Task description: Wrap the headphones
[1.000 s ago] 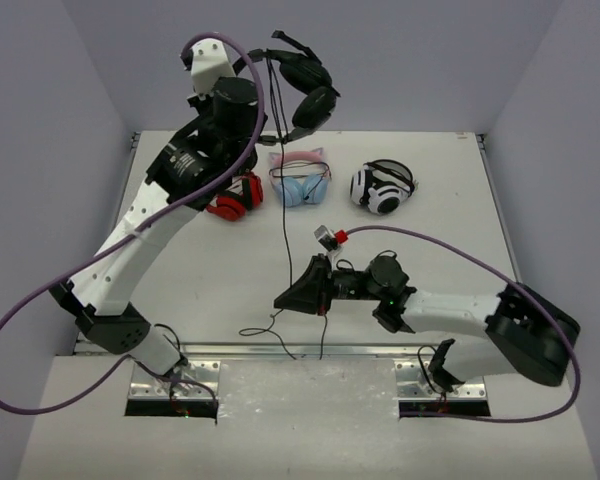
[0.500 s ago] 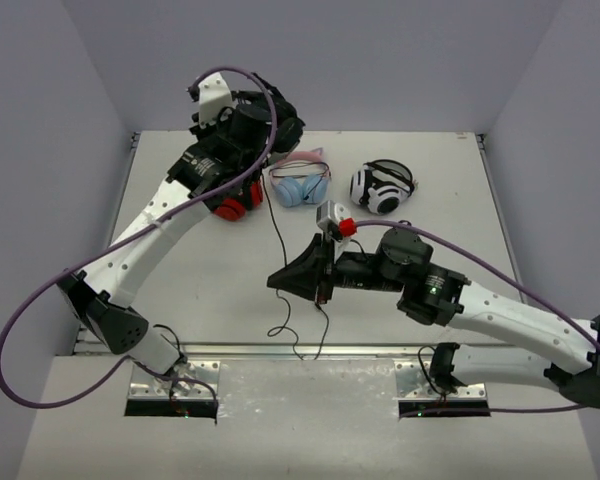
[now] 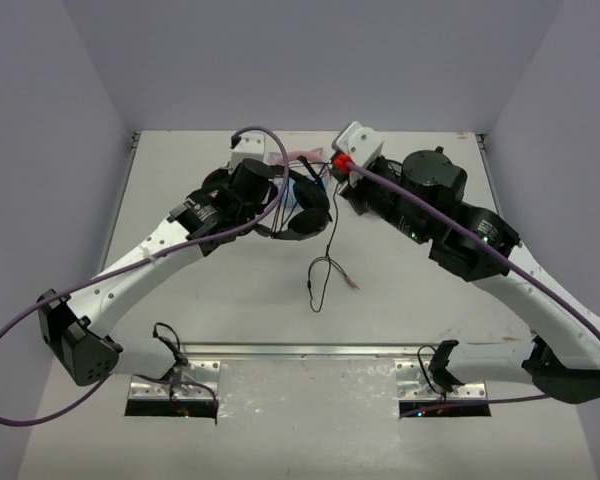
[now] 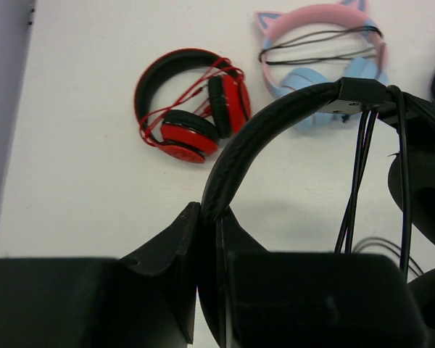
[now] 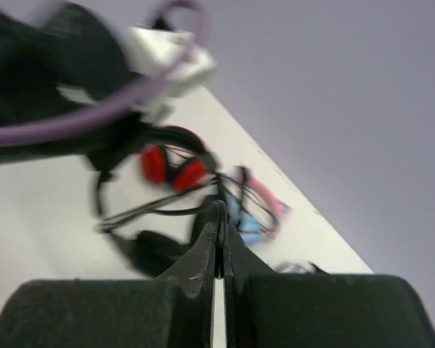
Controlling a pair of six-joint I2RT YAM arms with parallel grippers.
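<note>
The black headphones (image 3: 307, 214) hang well above the table's middle. My left gripper (image 4: 209, 210) is shut on their thin headband (image 4: 275, 119); in the top view that gripper (image 3: 278, 205) is to the left of the ear cups. Black cable strands (image 4: 354, 185) run down past the headband's end. My right gripper (image 5: 220, 209) is shut on the thin black cable, close beside the headphones (image 5: 156, 250), and stands at their upper right in the top view (image 3: 325, 185). The loose cable (image 3: 329, 250) dangles toward the front and ends on the table (image 3: 352, 286).
A red-and-black pair (image 4: 192, 109) with its cable around it lies left of a pink-and-blue cat-ear pair (image 4: 319, 43), both on the white table (image 3: 430, 290) behind the grippers. Grey walls close in the back and sides.
The left arm brought the headphones down from high at the back to well above the table's middle. The right arm swung from the front up to the headphones, carrying the cable with it.
</note>
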